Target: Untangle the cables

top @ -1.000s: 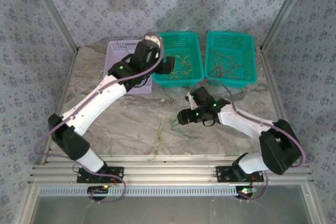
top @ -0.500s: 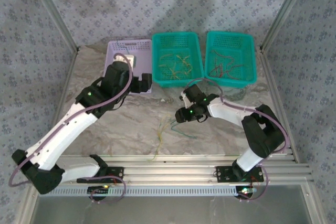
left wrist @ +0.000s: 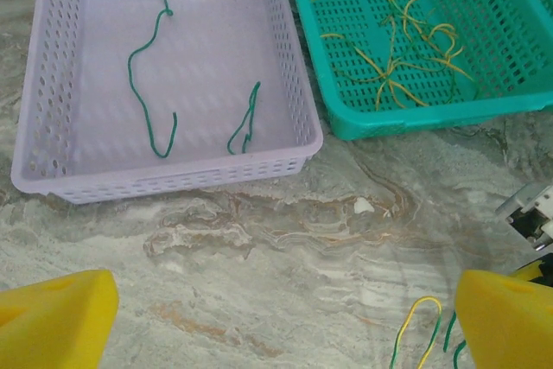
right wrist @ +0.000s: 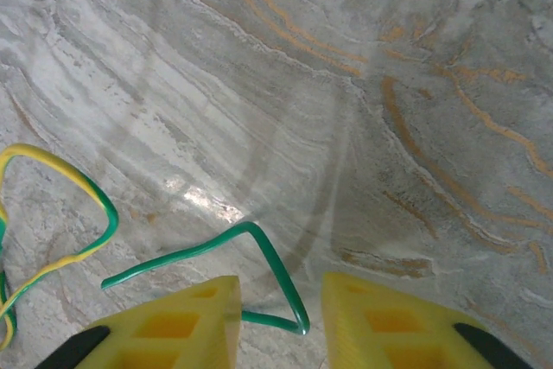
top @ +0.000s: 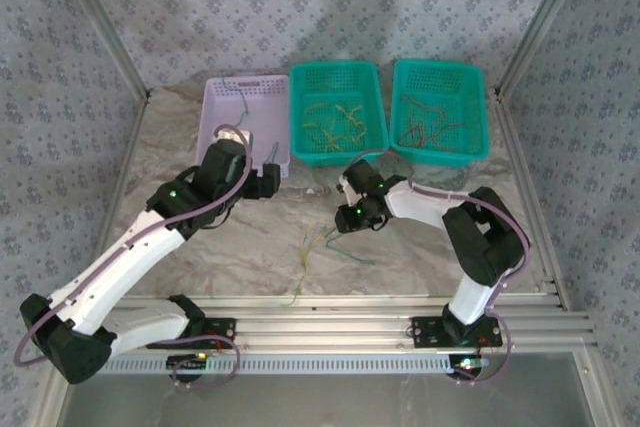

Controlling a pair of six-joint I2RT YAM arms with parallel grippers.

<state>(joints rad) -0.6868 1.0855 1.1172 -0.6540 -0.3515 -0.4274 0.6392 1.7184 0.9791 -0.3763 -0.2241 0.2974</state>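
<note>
Top external view: the left gripper point(top: 272, 169) hovers just in front of the lilac basket point(top: 245, 81), jaws spread wide and holding nothing. Two green cables point(left wrist: 151, 84) lie in that basket. Yellow cables point(top: 335, 125) lie in the middle basket point(top: 333, 69), and red cables point(top: 425, 129) lie in the right basket point(top: 440, 66). A loose bunch point(top: 312, 247) of green and yellow-green cables lies on the table point(top: 400, 257) between the arms. The right gripper point(top: 345, 219) is low over the bunch's far end. On the right wrist camera its jaws stand a little apart, a bend of one green cable point(right wrist: 173, 257) in the gap, not pinched.
</note>
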